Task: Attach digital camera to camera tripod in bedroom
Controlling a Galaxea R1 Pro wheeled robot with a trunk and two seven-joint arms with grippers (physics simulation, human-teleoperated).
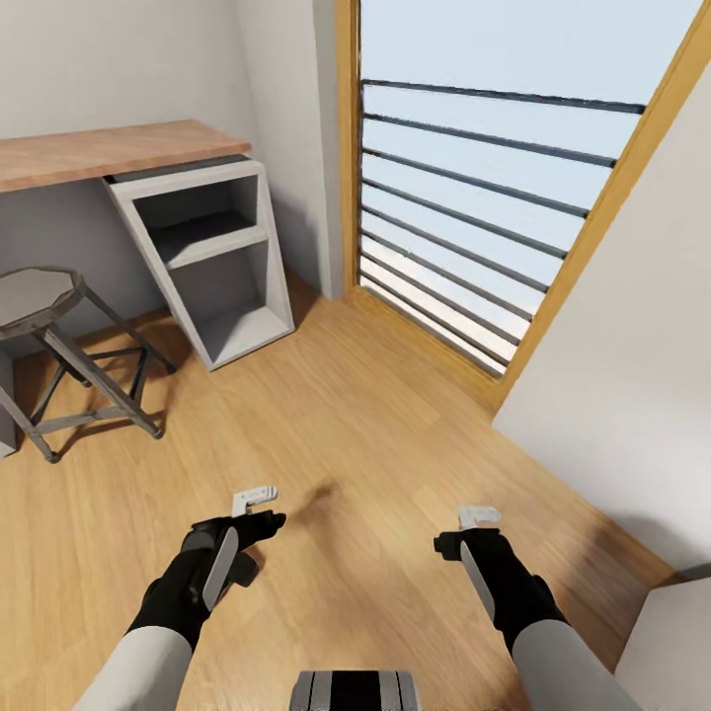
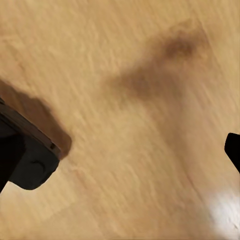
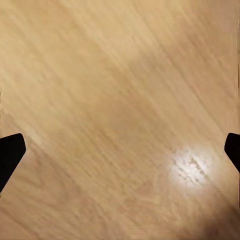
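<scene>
The robot is standing on the light wood floor (image 1: 355, 434) of the bedroom, facing a corner where a wood-topped desk (image 1: 109, 153) with an open grey shelf unit (image 1: 212, 262) is sitting against the white wall, a metal stool (image 1: 44, 296) beside it and a tall wood-framed window with dark bars (image 1: 474, 197) just to its right. A black object, likely the digital camera, is lying on the floor by the left gripper, but the camera tripod is not appearing in any of these views, so the robot is most likely travelling or searching for it. Both arms are being held low and forward over the floor, probably a neutral carrying posture kept clear of furniture. The left gripper (image 1: 255, 499) is released and holding nothing, its dark fingertips (image 2: 30, 170) sitting wide apart at the edges of the left wrist view; the right gripper (image 1: 479, 515) is likewise spread and empty (its fingertips (image 3: 10, 150) are framing only floorboards with a bright glare spot). The next move is likely calling for turning the base to bring the tripod into sight.
</scene>
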